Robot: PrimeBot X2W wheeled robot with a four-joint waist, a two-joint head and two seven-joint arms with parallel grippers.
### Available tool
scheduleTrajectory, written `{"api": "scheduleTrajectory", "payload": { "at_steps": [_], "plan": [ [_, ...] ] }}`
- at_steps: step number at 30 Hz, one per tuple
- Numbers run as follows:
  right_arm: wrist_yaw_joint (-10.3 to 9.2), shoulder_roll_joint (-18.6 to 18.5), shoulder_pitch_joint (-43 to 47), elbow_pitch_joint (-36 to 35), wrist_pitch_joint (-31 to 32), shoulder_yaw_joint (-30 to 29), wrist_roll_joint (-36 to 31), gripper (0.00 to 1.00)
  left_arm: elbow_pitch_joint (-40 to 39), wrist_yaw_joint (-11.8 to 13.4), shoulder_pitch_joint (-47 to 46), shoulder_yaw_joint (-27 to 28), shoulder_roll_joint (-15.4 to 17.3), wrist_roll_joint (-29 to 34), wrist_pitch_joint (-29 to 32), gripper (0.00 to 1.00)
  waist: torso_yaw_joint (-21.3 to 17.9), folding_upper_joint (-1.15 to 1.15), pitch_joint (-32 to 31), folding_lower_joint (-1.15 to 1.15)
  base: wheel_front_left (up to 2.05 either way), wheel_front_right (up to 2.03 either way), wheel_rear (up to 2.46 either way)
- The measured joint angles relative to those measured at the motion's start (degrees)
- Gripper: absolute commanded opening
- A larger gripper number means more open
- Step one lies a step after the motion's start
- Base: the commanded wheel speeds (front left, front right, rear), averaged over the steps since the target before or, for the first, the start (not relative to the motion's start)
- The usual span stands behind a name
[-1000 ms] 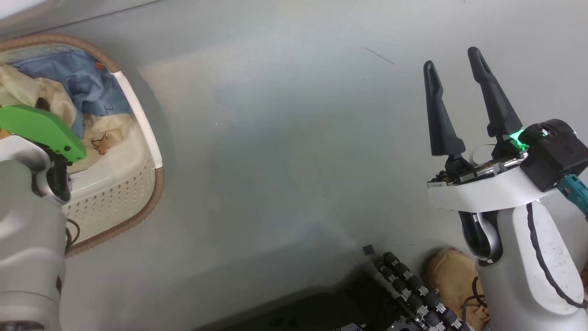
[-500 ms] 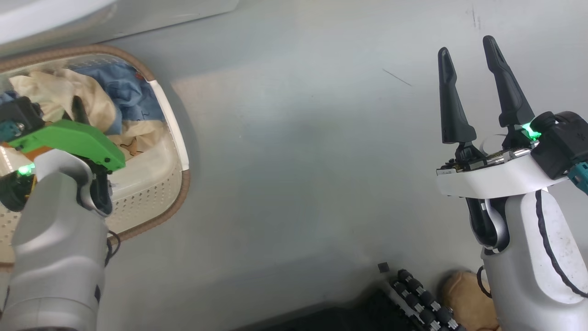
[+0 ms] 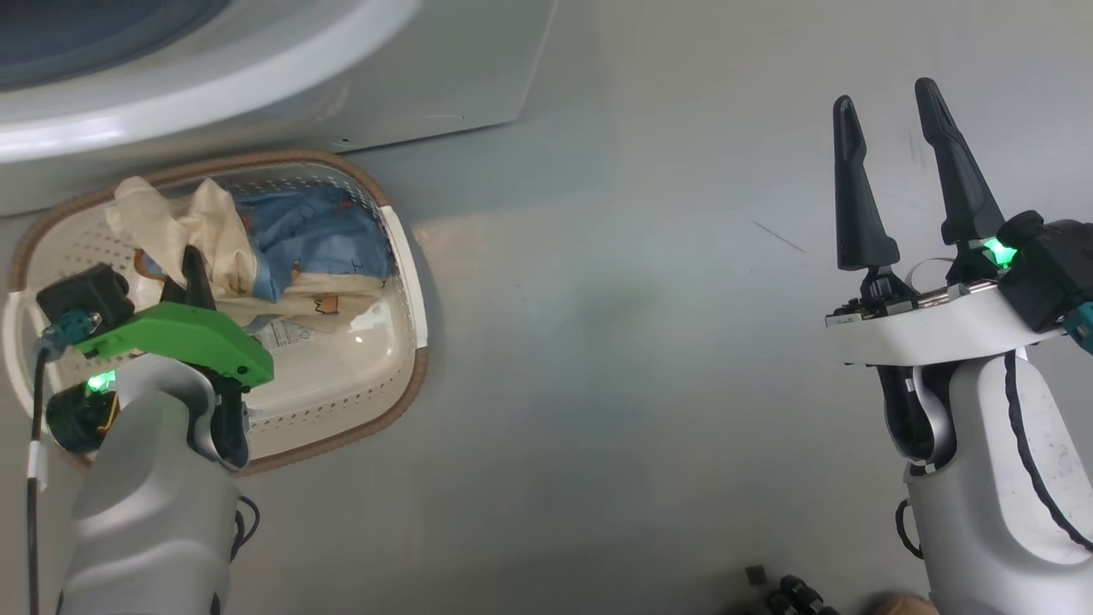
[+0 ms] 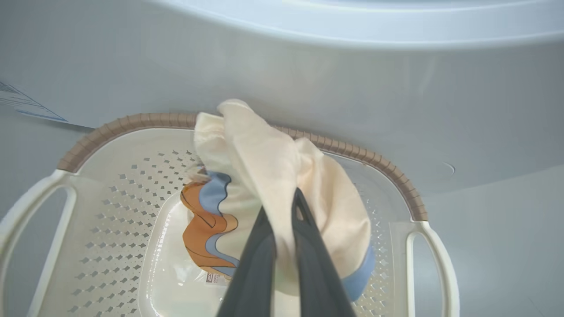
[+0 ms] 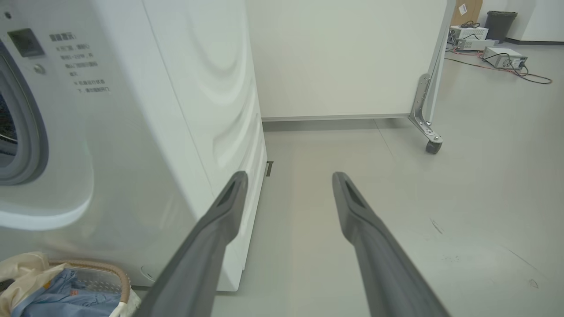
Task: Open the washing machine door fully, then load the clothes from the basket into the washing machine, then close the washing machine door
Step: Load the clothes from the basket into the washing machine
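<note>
Basket on the floor at left, just below the washer at upper left, holding the clothes. Left claw is clenched on a cream fold of the clothes standing up inside the basket. Right claw, far right, is released, grasping nothing, above bare floor.

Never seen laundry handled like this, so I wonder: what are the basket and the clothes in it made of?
Basket: glossy cream moulded plastic, judging by highlights and punched holes; its brown rim looks woven, possibly plastic too. Clothes: soft matte fabric, as it folds and drapes.
</note>
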Motion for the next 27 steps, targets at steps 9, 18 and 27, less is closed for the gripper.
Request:
{"api": "scheduleTrajectory", "payload": {
  "at_steps": [9, 18, 27],
  "plan": [
    [0.00, -0.9, 3.5, 1.6, 0.0, -0.7, 0.0, 1.00, -5.2, -0.5, 5.0, -0.9, -0.6, 0.5, -0.2, 0.00, 3.6, 0.00, -7.1, 0.00, 0.00, 0.00, 0.00],
    [0.00, -0.8, 7.1, 2.7, 0.0, -0.2, 0.1, 1.00, -16.9, -0.5, 11.8, 0.7, -0.6, 3.0, -0.2, 0.00, 6.3, 0.00, -14.7, 0.00, 0.00, 0.00, 0.00],
    [0.00, -0.7, 12.1, 3.9, 0.0, 0.0, 0.3, 1.00, -26.6, 0.8, 21.9, 1.8, -0.6, 7.2, -0.2, 0.00, 7.7, 0.00, -23.2, -0.01, 0.00, 0.00, 0.00]
  ]
}}
